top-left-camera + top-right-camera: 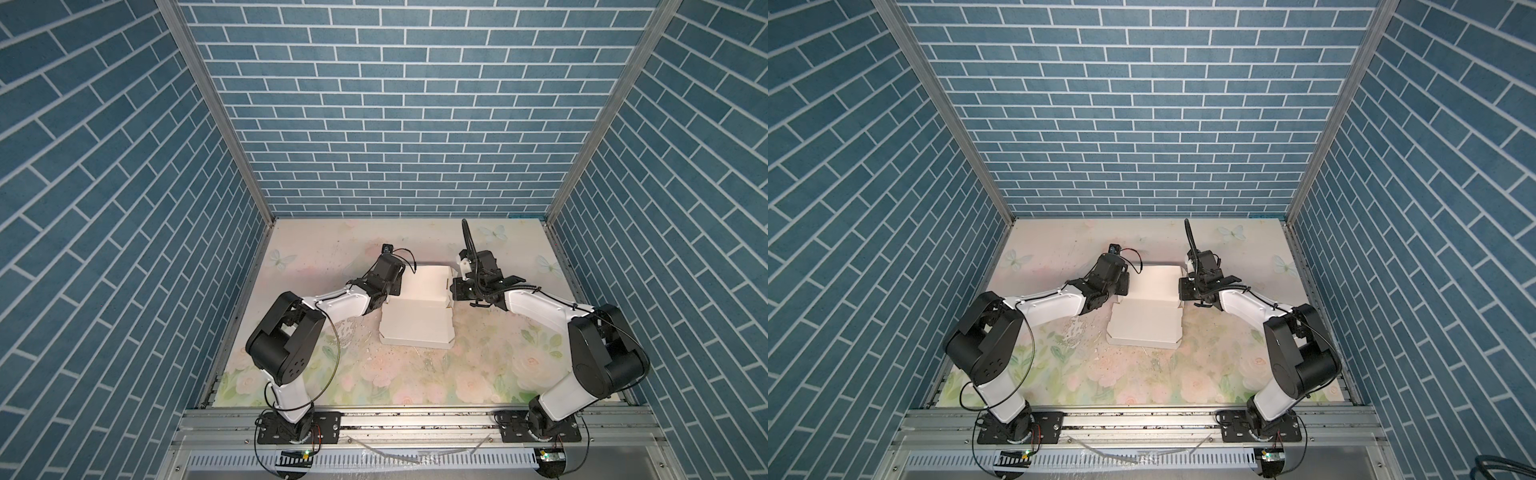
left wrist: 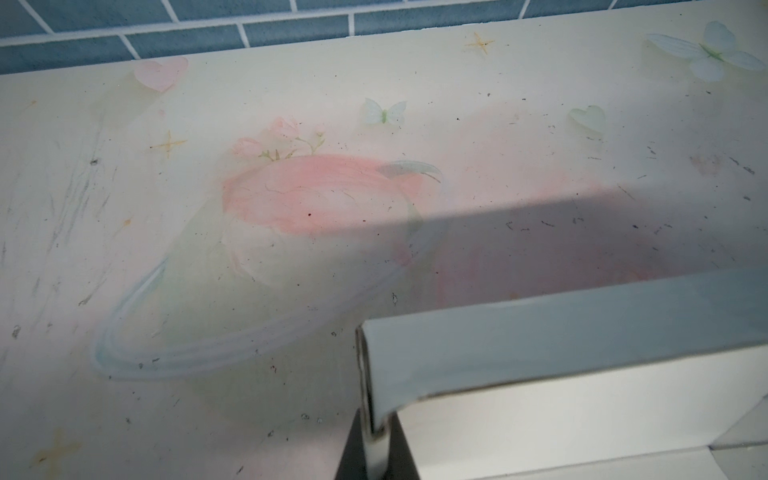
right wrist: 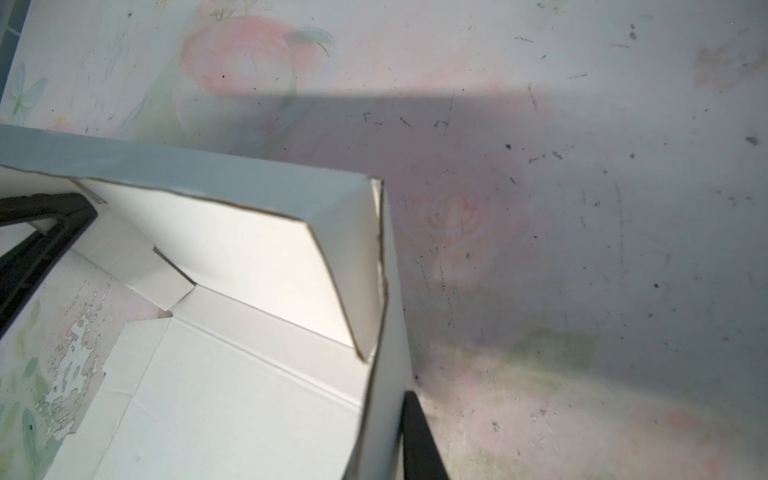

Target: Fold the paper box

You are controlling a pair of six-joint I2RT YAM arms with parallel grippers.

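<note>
- Paper box sits on the flowered bench, about mid-width and in its far half, in both top views.
- Its far part has walls standing up. Its near part is a flat panel lying on the bench, with small flaps along the side edges.
- At the box's left wall is the left end effector, and at its right wall is the right end effector, with the box between them.
- In the left wrist view, 2 dark fingers are clenched on the end of a raised wall of the box, with thin cardboard pinched between them.
- In the right wrist view, 1 dark finger lies against the outside of the box's right wall. This end effector is nearly clenched.
- That view also shows an inner flap folded down inside the far wall and tilted, not flat against it. The left end effector appears dark at the opposite corner.
- A peeled patch of the bench print lies just beside the box's left edge.
- Blue brick-pattern panels enclose the bench on 3 sides.
</note>
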